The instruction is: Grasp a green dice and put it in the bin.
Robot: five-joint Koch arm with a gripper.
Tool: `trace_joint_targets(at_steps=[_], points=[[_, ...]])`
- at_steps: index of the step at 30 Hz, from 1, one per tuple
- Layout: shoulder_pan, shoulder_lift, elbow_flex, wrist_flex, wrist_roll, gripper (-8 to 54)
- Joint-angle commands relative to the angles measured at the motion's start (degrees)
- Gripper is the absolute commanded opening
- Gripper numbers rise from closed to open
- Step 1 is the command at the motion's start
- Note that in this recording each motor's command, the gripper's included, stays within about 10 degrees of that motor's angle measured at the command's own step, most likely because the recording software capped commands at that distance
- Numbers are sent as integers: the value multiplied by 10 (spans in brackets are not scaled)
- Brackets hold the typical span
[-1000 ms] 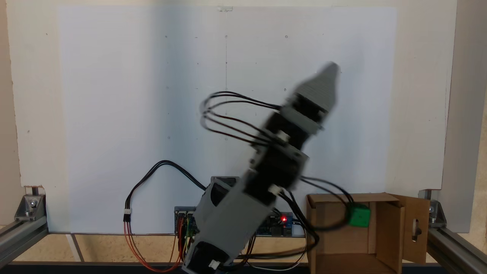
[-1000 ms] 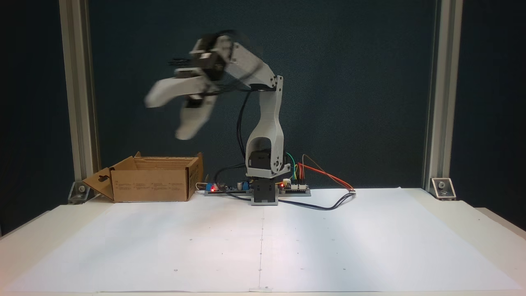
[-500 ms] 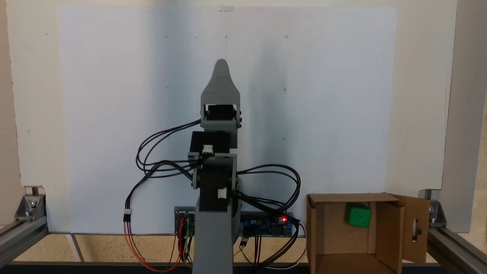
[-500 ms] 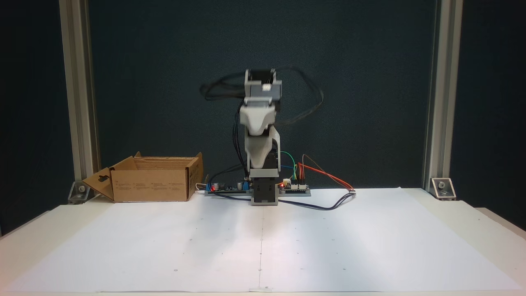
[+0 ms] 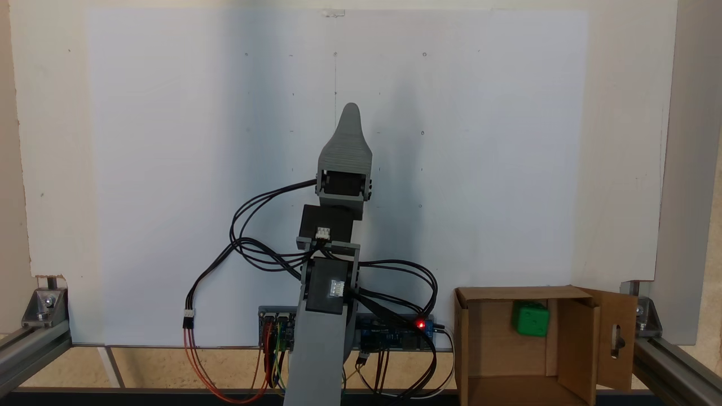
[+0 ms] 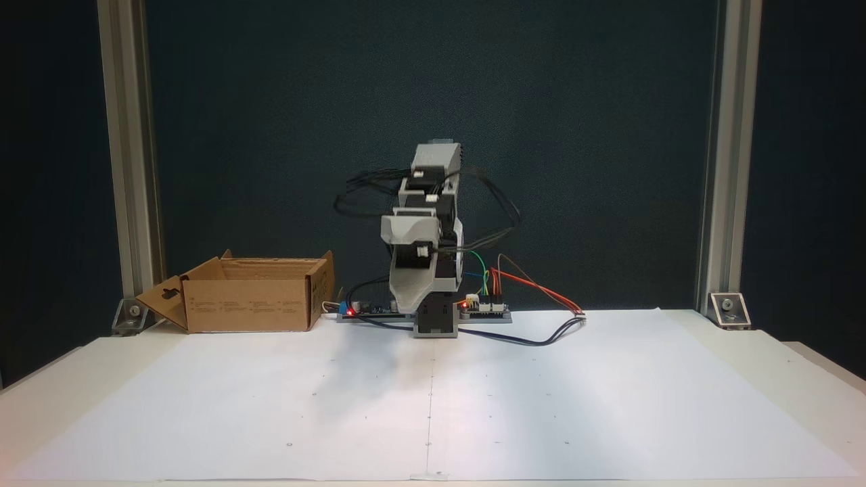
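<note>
The green dice [image 5: 530, 318] lies inside the bin [image 5: 507, 294], a brown cardboard box, close to its far wall in a fixed view. From the front the bin [image 6: 250, 304] stands at the left and the dice is hidden inside it. My gripper [image 5: 351, 113] is well away from the bin, over the middle of the white sheet, and holds nothing. Seen from the front, the gripper [image 6: 408, 304] points down toward the camera just before the arm's base. Its jaws line up one behind the other, so no gap shows.
The white paper sheet [image 6: 433, 399] covers the table. Controller boards and loose cables [image 6: 487, 308] lie beside the arm's base. Aluminium frame posts [image 6: 727, 169] stand at both sides. The bin's flap with a keyhole slot [image 5: 616, 338] hangs open.
The arm swung from near the bin back to the centre line and folded lower toward its base. The dice stayed in the bin.
</note>
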Motion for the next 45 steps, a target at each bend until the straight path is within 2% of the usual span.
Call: trace_joint_targets(at_steps=[1, 8, 29, 45], points=[[1, 64, 4, -95, 13, 444], [-18, 64, 124, -262, 11, 439], [-19, 64, 301, -742, 12, 432], [-18, 62, 332, -766, 10, 451]])
